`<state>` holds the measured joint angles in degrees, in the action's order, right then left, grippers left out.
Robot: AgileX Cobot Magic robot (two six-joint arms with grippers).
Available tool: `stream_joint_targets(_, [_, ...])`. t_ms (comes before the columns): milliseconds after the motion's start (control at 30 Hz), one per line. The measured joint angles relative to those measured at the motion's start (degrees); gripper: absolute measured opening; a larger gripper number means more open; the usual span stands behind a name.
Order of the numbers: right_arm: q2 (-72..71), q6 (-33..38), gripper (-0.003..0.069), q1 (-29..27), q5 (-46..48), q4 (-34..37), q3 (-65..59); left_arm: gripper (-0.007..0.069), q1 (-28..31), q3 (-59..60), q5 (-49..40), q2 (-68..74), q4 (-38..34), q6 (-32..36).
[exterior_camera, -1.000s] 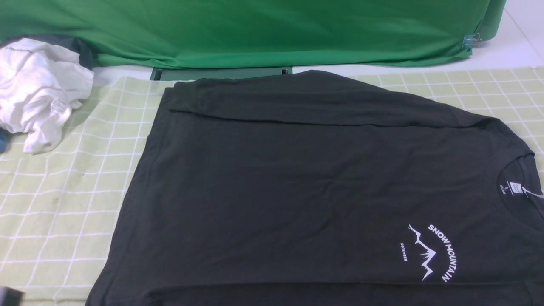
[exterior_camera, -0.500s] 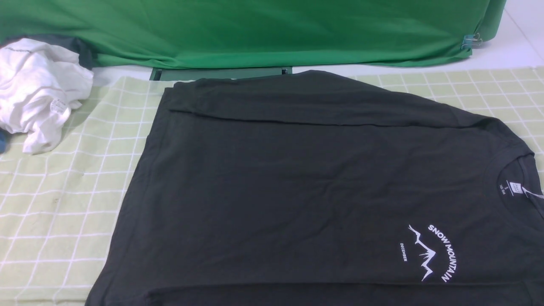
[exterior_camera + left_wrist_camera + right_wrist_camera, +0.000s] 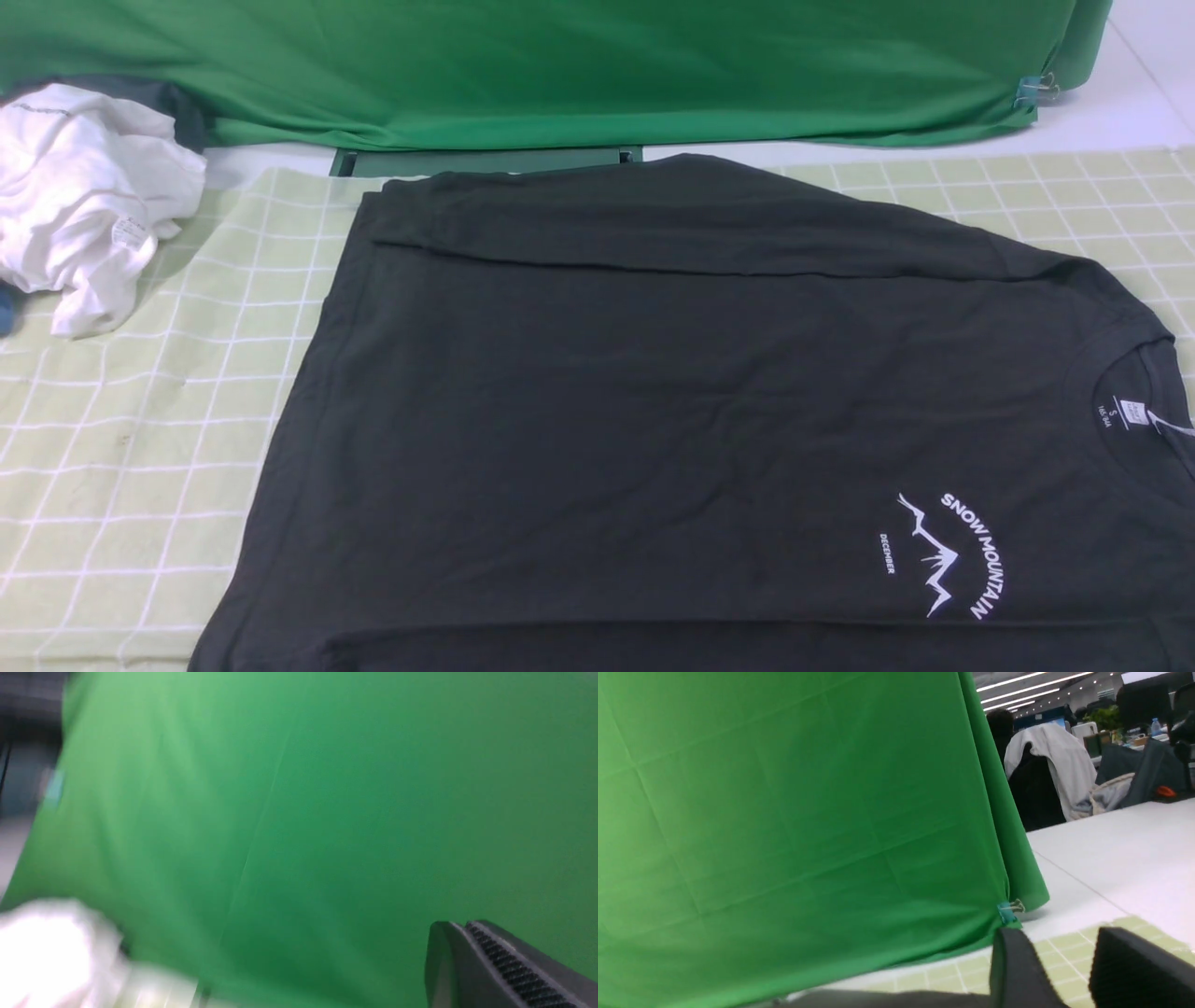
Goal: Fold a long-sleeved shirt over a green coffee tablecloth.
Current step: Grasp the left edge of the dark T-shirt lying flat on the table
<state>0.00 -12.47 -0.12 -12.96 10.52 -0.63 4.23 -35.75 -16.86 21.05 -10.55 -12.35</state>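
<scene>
The long-sleeved shirt lies flat, black, on the green coffee tablecloth, a pale grid cloth. Its neck and small white label point right, and the white mountain print sits near the front right. One sleeve lies folded across its far edge. Neither gripper shows in the front view. In the left wrist view my left gripper is shut on nothing, facing the green backdrop. My right gripper is open and empty above the tablecloth, with a strip of the shirt beside it.
A crumpled white garment sits at the far left corner, blurred in the left wrist view. A plain deep-green backdrop hangs along the back, held by a binder clip. White table surface lies beyond the cloth.
A dark piece of the left gripper at the bottom left corner of the front view one second ago has gone out of view. The shirt has not moved.
</scene>
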Motion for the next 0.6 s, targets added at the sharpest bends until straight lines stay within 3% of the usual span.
stream_joint_targets(100, [0.0,-5.0,0.0234,0.0,-0.71,0.0,0.28,0.0017,0.0,-4.66,-14.1,9.01,-1.68,4.14])
stream_joint_targets(167, [0.07,-7.41,0.0207,0.0,5.1,0.12,3.44,0.0017,0.0,-6.27,-22.13,15.98,-3.8,8.79])
stream_joint_targets(333, [6.25,0.52,0.0067,0.62,25.73,0.25,19.36,0.0009,0.0,-5.84,-34.14,31.67,-9.03,18.44])
stream_joint_targets(467, [17.11,8.35,0.0007,2.26,43.34,0.37,32.7,0.0002,-2.97,-4.11,-36.32,40.17,-5.68,18.51])
stream_joint_targets(600, [30.08,14.36,0.0005,4.27,60.4,0.62,43.8,0.0002,-11.39,-2.92,-36.87,46.25,1.78,10.65])
